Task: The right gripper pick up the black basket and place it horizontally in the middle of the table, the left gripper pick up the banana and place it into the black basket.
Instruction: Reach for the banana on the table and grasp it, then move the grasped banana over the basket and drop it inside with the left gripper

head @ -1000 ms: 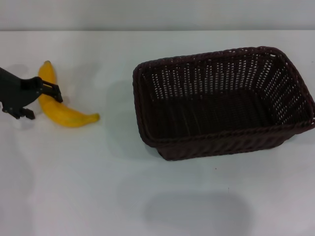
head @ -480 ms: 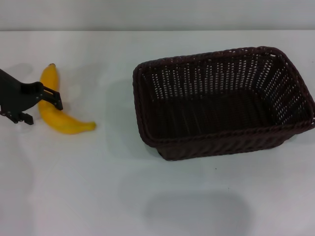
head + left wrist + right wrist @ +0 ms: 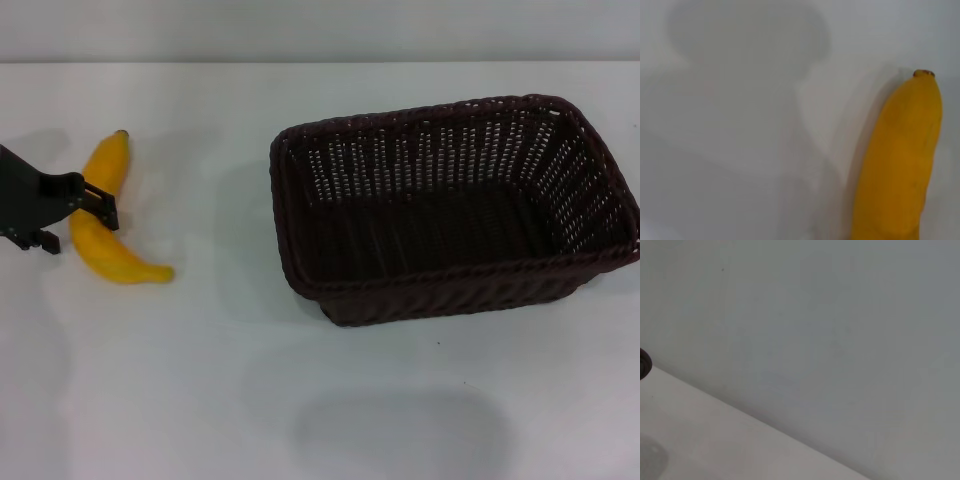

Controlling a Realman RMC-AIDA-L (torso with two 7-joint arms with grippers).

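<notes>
Far left of the head view: left gripper (image 3: pixel 88 208), black claw, comes in from the frame edge with its jaws just starting to close across the middle of the banana (image 3: pixel 100 222). Banana bent in a crook, one end pointing up toward the back of the counter (image 3: pixel 200 400), the other toward the front right. It still rests on the counter. Left wrist view shows one end of the banana close up, dark tip at the end, white counter behind it with a soft shadow alongside.

Centre to right: the black basket (image 3: pixel 450 290) sits upright on the counter, long side running across, mouth open upward, nothing inside. It lies right of centre, well apart from the banana. Faint grey shadow on the counter in front of it.

Right gripper: not in view from the head. Its wrist camera shows only pale surfaces and a small dark edge at one side, unidentifiable.

Step in hand, by my reading: basket placement looks finished; the banana pick is under way, grip not yet made.

Next move calls for: closing the jaws on the banana, a lift high enough to clear the braided rim, carry rightward across the open counter, lower over the basket floor, then release. Banana held near its bend may swing about the jaws; keep the ends clear of the near wall.
</notes>
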